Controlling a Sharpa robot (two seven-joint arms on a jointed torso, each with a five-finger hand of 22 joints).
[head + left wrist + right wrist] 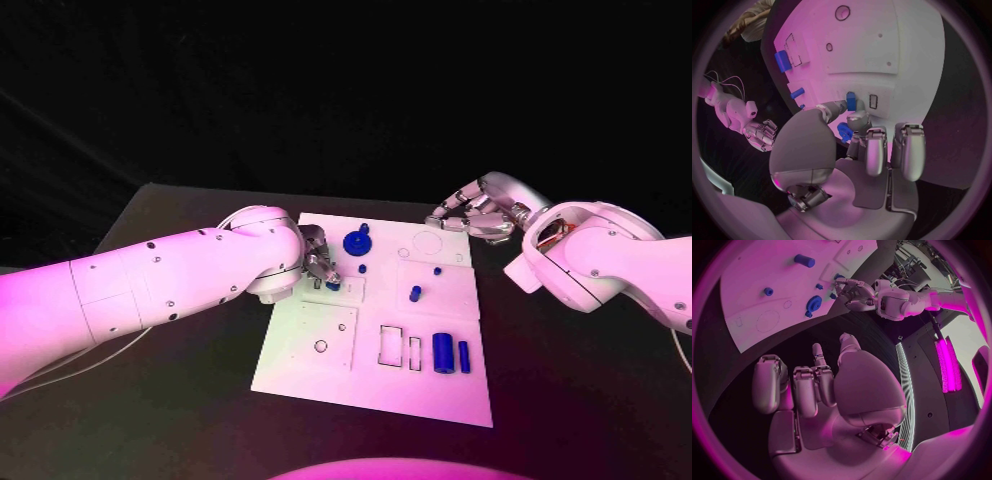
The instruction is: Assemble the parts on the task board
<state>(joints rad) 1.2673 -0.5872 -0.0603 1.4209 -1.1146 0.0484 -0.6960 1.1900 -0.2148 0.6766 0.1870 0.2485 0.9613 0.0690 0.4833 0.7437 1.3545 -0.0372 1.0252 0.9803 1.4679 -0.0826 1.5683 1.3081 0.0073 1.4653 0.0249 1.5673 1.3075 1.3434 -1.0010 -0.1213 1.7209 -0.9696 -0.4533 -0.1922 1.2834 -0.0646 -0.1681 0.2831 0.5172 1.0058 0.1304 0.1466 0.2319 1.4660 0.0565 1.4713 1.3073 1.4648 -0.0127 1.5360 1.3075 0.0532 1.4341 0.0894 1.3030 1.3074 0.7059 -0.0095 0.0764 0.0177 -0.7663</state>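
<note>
Nearest us, two blue cylinders (451,354) lie at the task board's (325,375) near edge. Our left hand (320,268) pinches a small blue part (851,101) over the board's left side: light, rigid, probably slick, best gripped by its sides. Right hand (473,216) hovers beyond the far corner, fingers loosely apart, holding nothing.

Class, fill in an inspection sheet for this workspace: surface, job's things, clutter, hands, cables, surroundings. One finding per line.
Surface: black table, bare round the board.
Job's things: white task board; blue parts on it, including a round part and two bars lying flat.
Clutter: nothing seen.
Hands: left hand at the board's left edge, fingers on a small blue part; right hand off the board's far right corner, holding nothing.
Cables: pale cable under the left arm.
Surroundings: dark.
</note>
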